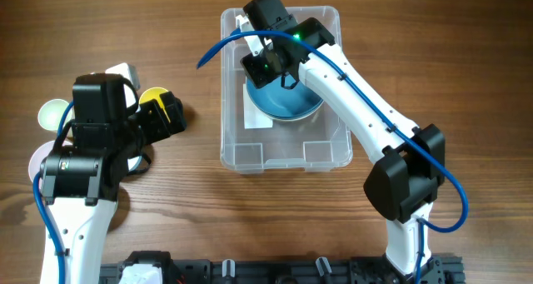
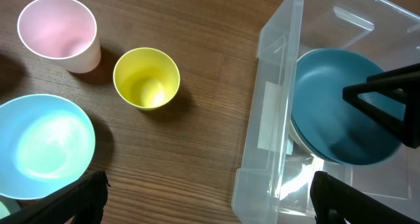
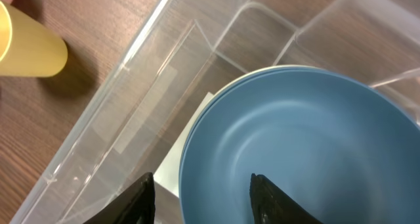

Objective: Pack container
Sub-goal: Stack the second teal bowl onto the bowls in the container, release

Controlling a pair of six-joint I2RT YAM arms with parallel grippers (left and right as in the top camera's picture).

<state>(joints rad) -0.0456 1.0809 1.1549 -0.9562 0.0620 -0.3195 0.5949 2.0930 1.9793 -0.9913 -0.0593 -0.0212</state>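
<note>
The clear plastic container [image 1: 283, 155] stands at the middle of the table, with a white label [image 1: 256, 117] on its base. A dark blue bowl [image 1: 287, 101] lies inside it, toward the far end. My right gripper [image 1: 271, 63] is over the container, open, with both fingers above the bowl's rim. In the right wrist view the right gripper [image 3: 203, 198] is above that rim. My left gripper [image 1: 166, 113] is open and empty over the table left of the container [image 2: 269, 119], above the cups and the light blue bowl.
A yellow cup [image 2: 146, 78], a pink cup [image 2: 58, 32] and a light blue bowl [image 2: 42, 145] stand on the wood left of the container. The yellow cup also shows in the overhead view [image 1: 152, 95] and the right wrist view [image 3: 29, 46].
</note>
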